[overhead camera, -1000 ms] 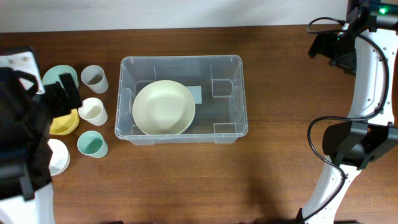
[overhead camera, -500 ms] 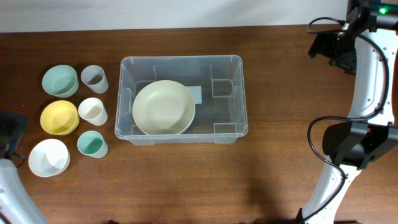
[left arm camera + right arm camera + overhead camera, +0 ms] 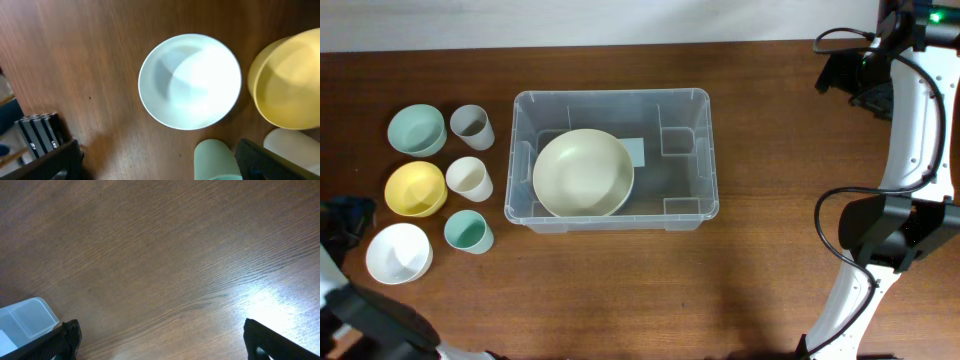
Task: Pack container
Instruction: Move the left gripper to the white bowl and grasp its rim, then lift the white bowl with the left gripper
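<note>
overhead view of a brown wooden table (image 3: 770,300). the container (image 3: 610,95), a large clear plastic bin, sits a little left of the table's centre, its long sides running from 9 to 3 o'clock. a cream bowl (image 3: 583,172) rests inside it toward the 9 o'clock end, and a white label (image 3: 637,152) on the base shows at the bowl's 2 o'clock edge.

at 9 o'clock from the container, apart from it, stand two columns of dishes. the outer column, from 12 down to 6 o'clock, holds a green bowl (image 3: 417,129), a yellow bowl (image 3: 416,188) and a white bowl (image 3: 398,252). the inner column holds a grey cup (image 3: 472,126), a cream cup (image 3: 469,178) and a teal cup (image 3: 468,231).

the left arm (image 3: 365,315) sits in the frame's 7 o'clock corner, blurred and mostly cut off, at 7 o'clock from the white bowl. its wrist camera looks down on that bowl. the left gripper (image 3: 157,150) is empty, its dark fingers (image 3: 50,157) spread wide toward the two lower corners of the view.

the right arm (image 3: 910,130) stands along the 3 o'clock edge, its white links reaching up toward 1 o'clock, well apart from the container. the right gripper (image 3: 160,332) hangs over bare wood, fingers set wide apart and holding nothing. one corner of the container shows at 8 o'clock in that view.
</note>
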